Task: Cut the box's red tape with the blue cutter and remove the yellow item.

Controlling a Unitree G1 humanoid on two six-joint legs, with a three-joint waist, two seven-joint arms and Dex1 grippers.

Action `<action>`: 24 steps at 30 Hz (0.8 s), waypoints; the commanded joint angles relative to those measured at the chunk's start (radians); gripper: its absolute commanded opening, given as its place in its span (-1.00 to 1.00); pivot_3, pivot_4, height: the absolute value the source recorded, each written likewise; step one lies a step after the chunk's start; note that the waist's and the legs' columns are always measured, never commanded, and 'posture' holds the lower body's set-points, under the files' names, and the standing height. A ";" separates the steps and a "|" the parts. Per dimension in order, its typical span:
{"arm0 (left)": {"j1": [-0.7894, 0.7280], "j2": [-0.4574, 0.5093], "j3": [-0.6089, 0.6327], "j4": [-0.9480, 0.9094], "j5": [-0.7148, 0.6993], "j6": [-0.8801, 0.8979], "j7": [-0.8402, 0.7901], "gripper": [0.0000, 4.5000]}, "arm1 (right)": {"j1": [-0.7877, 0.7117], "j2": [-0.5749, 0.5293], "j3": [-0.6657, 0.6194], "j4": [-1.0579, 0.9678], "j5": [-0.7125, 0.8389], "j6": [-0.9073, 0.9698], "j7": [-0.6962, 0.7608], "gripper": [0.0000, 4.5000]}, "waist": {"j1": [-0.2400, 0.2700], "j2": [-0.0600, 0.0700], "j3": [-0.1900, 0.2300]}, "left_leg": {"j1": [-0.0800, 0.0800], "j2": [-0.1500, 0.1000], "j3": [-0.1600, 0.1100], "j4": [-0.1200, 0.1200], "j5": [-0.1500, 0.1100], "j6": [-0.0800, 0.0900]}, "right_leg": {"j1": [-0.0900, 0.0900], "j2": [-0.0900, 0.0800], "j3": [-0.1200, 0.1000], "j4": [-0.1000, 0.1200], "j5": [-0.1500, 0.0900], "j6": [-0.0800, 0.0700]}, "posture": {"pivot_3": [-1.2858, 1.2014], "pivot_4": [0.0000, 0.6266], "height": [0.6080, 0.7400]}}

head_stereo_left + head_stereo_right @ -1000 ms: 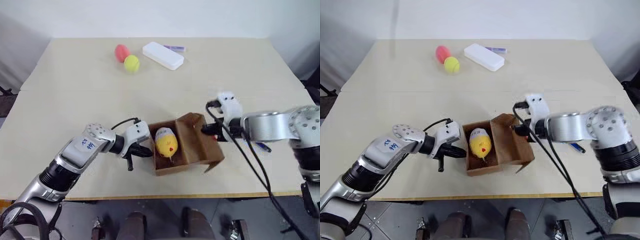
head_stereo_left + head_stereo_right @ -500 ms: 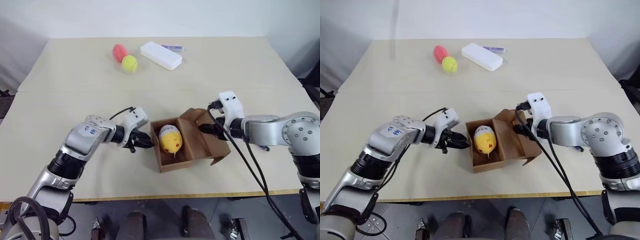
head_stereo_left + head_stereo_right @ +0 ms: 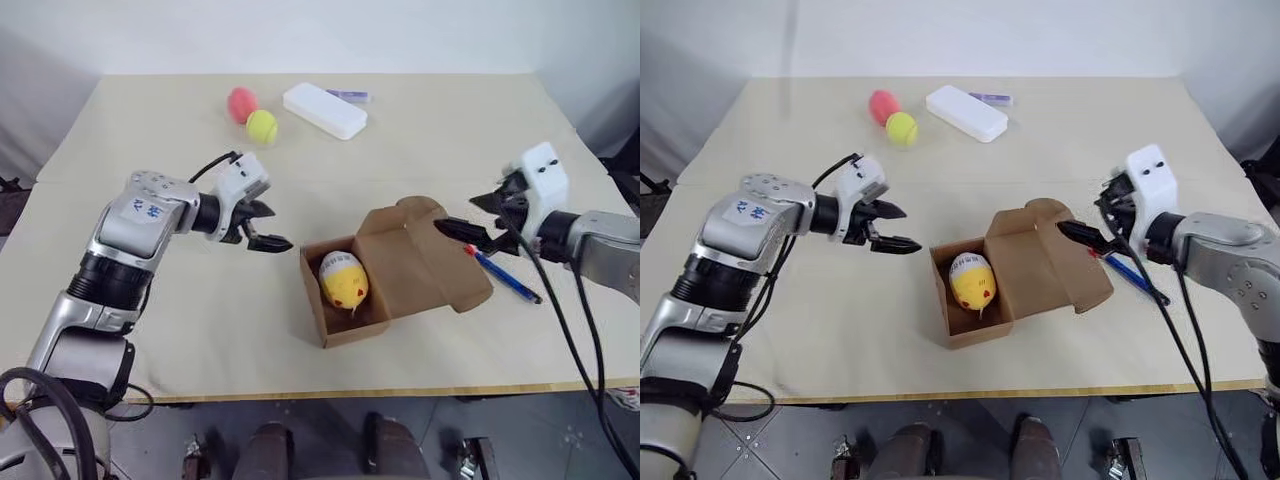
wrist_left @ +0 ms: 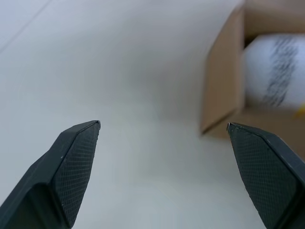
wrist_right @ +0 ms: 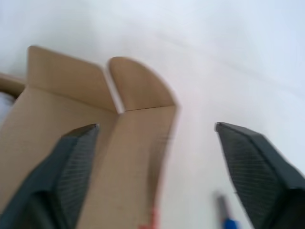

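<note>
The box (image 3: 345,320) stands open near the table's front, its lid (image 3: 425,255) folded out to the right. The yellow item (image 3: 343,281), white-topped with a small red mark, lies inside. A sliver of red tape (image 5: 152,215) shows on the lid's edge. The blue cutter (image 3: 506,276) lies on the table just right of the lid. My left gripper (image 3: 280,226) hangs open left of the box, apart from it, holding nothing. My right gripper (image 3: 456,213) is open above the lid's right end, also holding nothing.
At the far side of the table lie a pink-red ball (image 3: 240,103), a yellow-green ball (image 3: 262,125), a flat white case (image 3: 325,110) and a small purple stick (image 3: 350,96). The table's front edge (image 3: 330,392) runs just below the box.
Both grippers have opened and drawn away from the box, the left up and leftward, the right up and rightward. The lid now lies folded further out to the right.
</note>
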 commanded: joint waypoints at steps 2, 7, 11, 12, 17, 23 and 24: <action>0.011 -0.050 -0.022 -0.219 -0.071 -0.011 -0.074 1.00 | 0.167 -0.050 -0.251 -0.208 0.003 -0.104 0.243 0.97 | 0.002 0.000 0.000 | 0.000 0.000 0.000 0.000 -0.001 0.000 | 0.000 0.000 -0.001 0.001 0.001 0.001 | 0.03 -0.52 1.00; 0.007 -0.061 -0.103 -0.234 -0.022 -0.046 -0.107 1.00 | 0.388 -0.044 -0.404 -0.330 -0.052 -0.111 0.331 0.97 | -0.005 0.000 0.000 | 0.003 0.001 0.002 0.001 -0.002 0.001 | 0.001 0.000 -0.001 0.001 0.001 0.001 | 0.03 -0.52 1.00; -0.002 -0.083 -0.200 -0.173 0.057 -0.119 -0.128 1.00 | 0.511 -0.012 -0.468 -0.403 -0.074 -0.131 0.367 0.97 | 0.000 0.000 0.000 | 0.005 0.001 0.003 0.004 -0.002 0.000 | 0.004 0.000 0.001 0.001 0.001 0.000 | 0.03 -0.52 1.00; -0.003 -0.086 -0.217 -0.155 0.078 -0.138 -0.131 1.00 | 0.529 -0.002 -0.476 -0.414 -0.081 -0.137 0.369 0.97 | 0.000 0.000 0.000 | 0.006 0.001 0.003 0.005 -0.002 0.000 | 0.006 0.000 0.001 0.001 0.001 0.000 | 0.03 -0.52 1.00; -0.023 -0.151 -0.252 -0.038 0.151 -0.218 -0.115 1.00 | 0.576 0.049 -0.505 -0.452 -0.109 -0.151 0.341 0.97 | 0.002 0.000 0.000 | 0.005 0.000 0.003 0.006 -0.001 0.001 | 0.006 0.000 0.002 0.001 0.001 -0.001 | 0.03 -0.52 1.00; -0.033 -0.191 -0.239 0.020 0.193 -0.292 -0.129 0.92 | 0.604 0.079 -0.533 -0.492 -0.109 -0.138 0.313 0.99 | 0.004 0.000 0.000 | 0.006 0.000 0.003 0.006 -0.001 0.001 | 0.005 0.000 0.001 0.001 0.002 0.000 | 0.03 -0.52 1.00; -0.035 -0.193 -0.235 0.021 0.195 -0.295 -0.133 0.83 | 0.609 0.081 -0.537 -0.495 -0.110 -0.136 0.311 1.00 | 0.004 0.000 0.000 | 0.005 0.000 0.003 0.006 -0.001 0.001 | 0.005 0.000 0.001 0.001 0.002 0.000 | 0.03 -0.52 1.00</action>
